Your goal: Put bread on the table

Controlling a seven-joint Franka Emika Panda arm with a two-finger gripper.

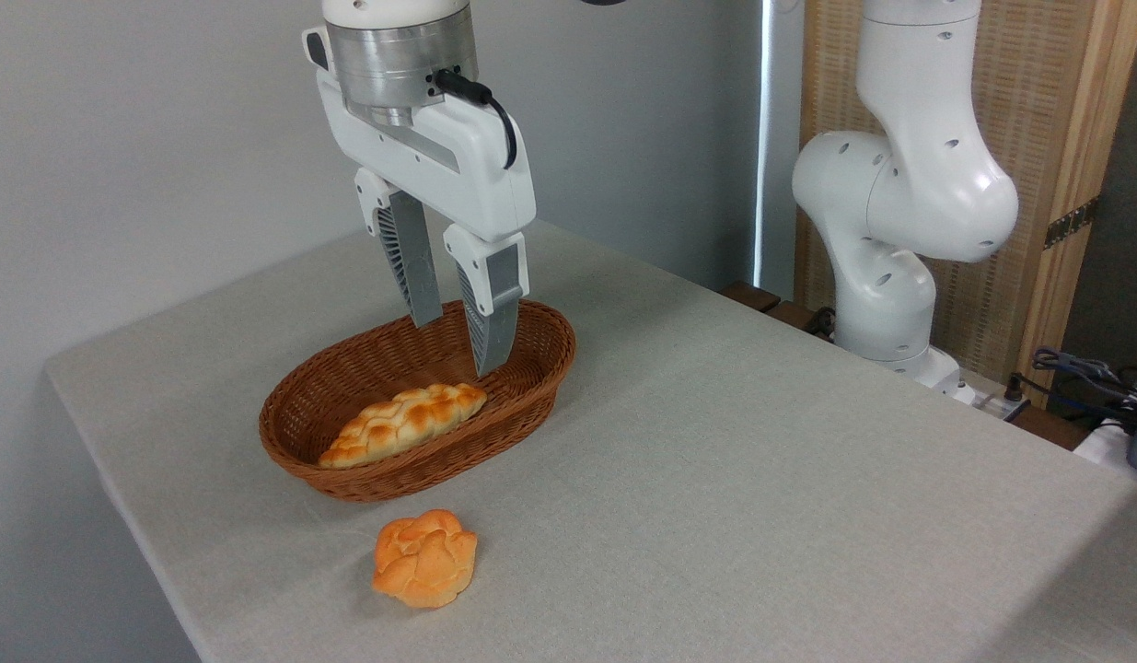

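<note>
Leftmost, the brown wicker basket (365, 368) sits on the grey-beige surface (761, 460), and the bread (404, 424), a braided golden loaf, lies inside it along the near wall. Just in front of the basket, on the cloth, rests a small round orange bun (425, 558). Above the basket's far end hangs the claw (458, 345), its fingers apart and holding nothing, tips clear of the loaf. Further right stands the white arm's base (899, 230).
</note>
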